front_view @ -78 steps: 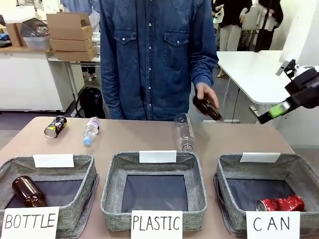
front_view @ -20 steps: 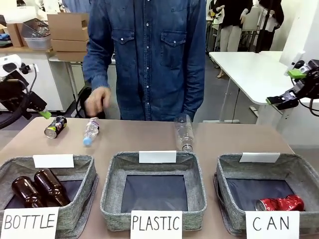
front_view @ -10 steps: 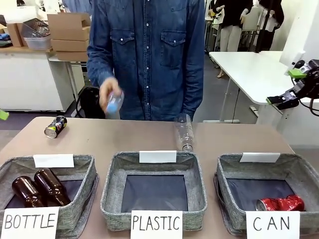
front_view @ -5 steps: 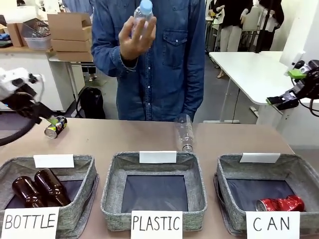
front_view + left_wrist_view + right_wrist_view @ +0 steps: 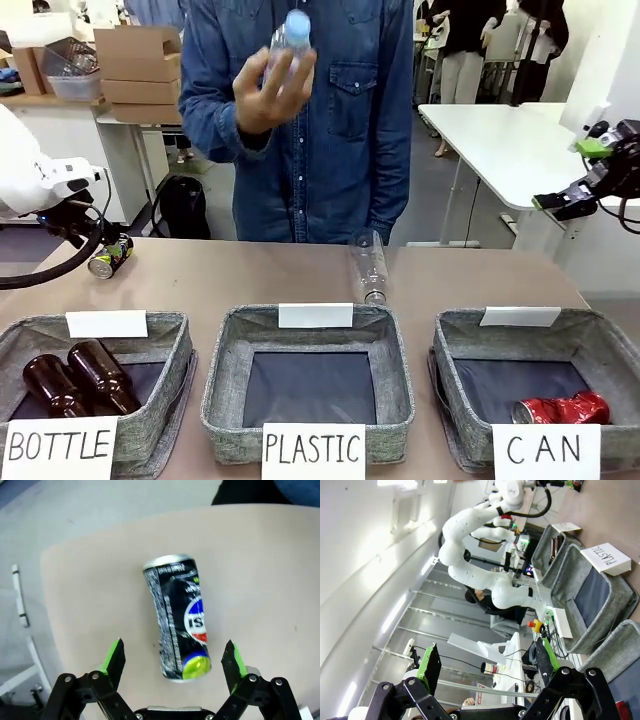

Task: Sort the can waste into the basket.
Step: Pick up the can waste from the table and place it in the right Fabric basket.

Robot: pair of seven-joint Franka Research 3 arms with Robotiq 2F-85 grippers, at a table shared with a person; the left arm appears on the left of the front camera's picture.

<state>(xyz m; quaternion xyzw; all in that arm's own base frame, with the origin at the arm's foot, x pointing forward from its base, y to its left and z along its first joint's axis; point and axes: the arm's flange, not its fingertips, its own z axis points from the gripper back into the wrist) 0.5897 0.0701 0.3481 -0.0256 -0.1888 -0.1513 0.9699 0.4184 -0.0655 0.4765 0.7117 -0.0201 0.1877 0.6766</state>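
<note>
hovering over the dark crushed can [image 5: 176, 617], left gripper [image 5: 174, 647] spread; front view adds red can [image 5: 562, 409] in basket [image 5: 612, 342], right gripper [image 5: 568, 176] spread.

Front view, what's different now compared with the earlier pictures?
The person's hand lifted the small clear bottle off the table to chest height. A second brown bottle went into the BOTTLE basket. The left gripper came in from the left and hangs open over the dark can. Unchanged: the dark can's spot, red can in the CAN basket, large clear bottle, right gripper open, off to the side.
</note>
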